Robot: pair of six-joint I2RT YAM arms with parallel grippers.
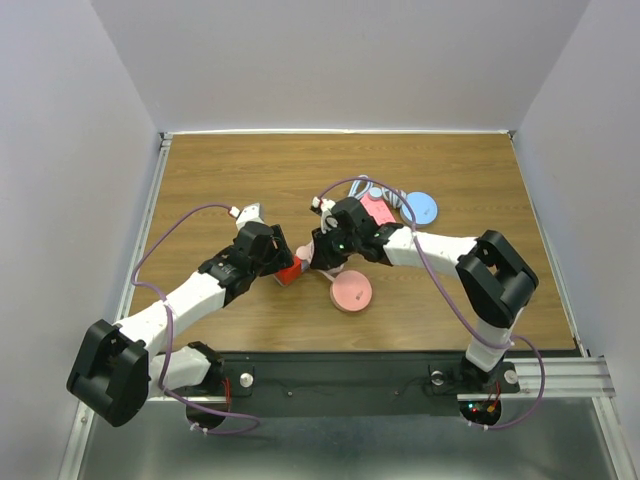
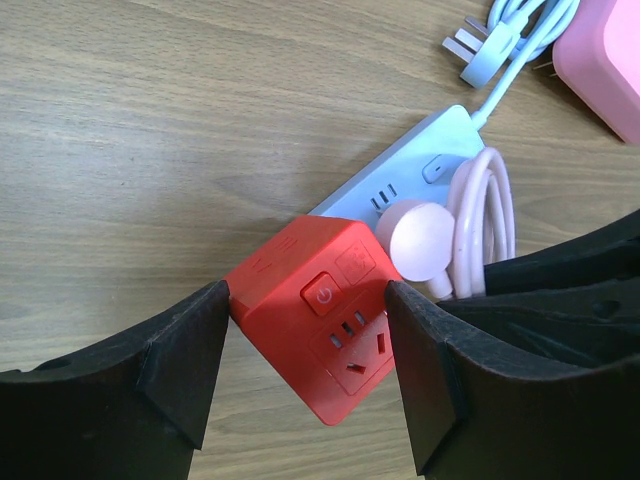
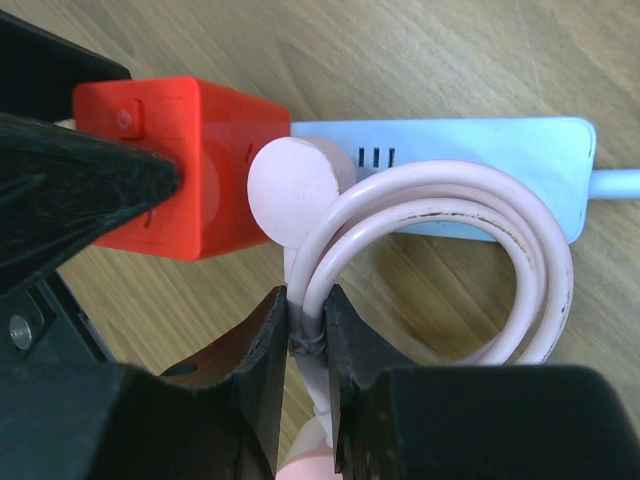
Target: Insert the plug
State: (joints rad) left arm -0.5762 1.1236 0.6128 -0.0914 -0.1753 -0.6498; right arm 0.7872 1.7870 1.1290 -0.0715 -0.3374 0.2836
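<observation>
Left gripper clamped across the red cube socket, one finger on each side; cube sits on the wooden table near centre. Right gripper clenched on the coiled pink cable just behind the pink plug. Plug's round head lies against the cube's right side, above the pale blue power strip. Prongs hidden, so cannot tell whether they are seated. Pink disc lies just nearer than the grippers

We see left gripper clamping the red cube socket, pink cord coil and blue strip crowding 1 side; table beyond seems free.
</observation>
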